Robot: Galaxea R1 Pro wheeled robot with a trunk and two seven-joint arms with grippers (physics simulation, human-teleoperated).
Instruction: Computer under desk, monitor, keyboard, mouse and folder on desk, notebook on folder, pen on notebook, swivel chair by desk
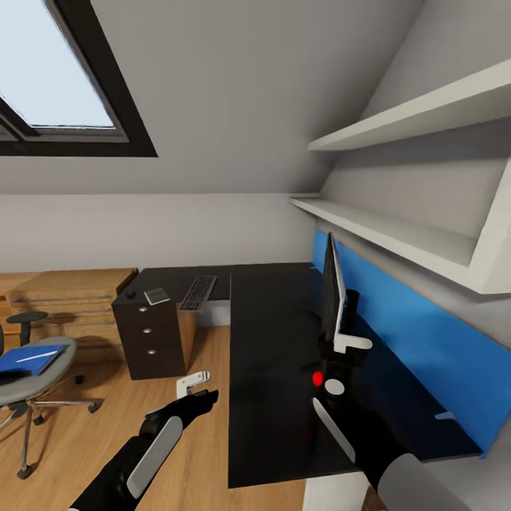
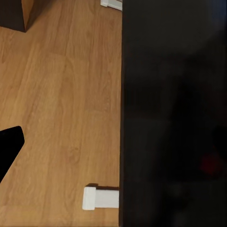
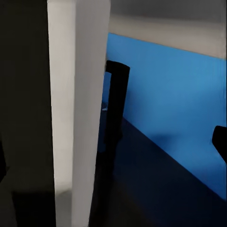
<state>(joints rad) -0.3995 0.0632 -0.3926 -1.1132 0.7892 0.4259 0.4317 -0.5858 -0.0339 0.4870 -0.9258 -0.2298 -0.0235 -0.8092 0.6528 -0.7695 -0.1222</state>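
Note:
The monitor [image 1: 331,291] stands edge-on on the black desk [image 1: 270,355] near its blue back panel, a red light on my right gripper. My right gripper [image 1: 339,348] is open around the monitor's lower edge; up close, the white-backed monitor [image 3: 75,118] sits between the spread fingers [image 3: 220,142]. The keyboard [image 1: 199,292] lies on the far arm of the desk. A grey notebook [image 1: 156,296] and a small black mouse [image 1: 130,293] rest above the drawers. The swivel chair [image 1: 32,387] at left carries the blue folder [image 1: 28,358] with the pale pen [image 1: 37,357]. My left gripper [image 1: 193,387] hangs open over the floor.
A low light-wood cabinet [image 1: 71,291] stands behind the chair. White shelves [image 1: 397,234] jut over the desk's back. The black drawer unit [image 1: 149,341] borders open wood floor [image 2: 66,104]. The desk edge [image 2: 175,94] runs beside a white foot [image 2: 100,197].

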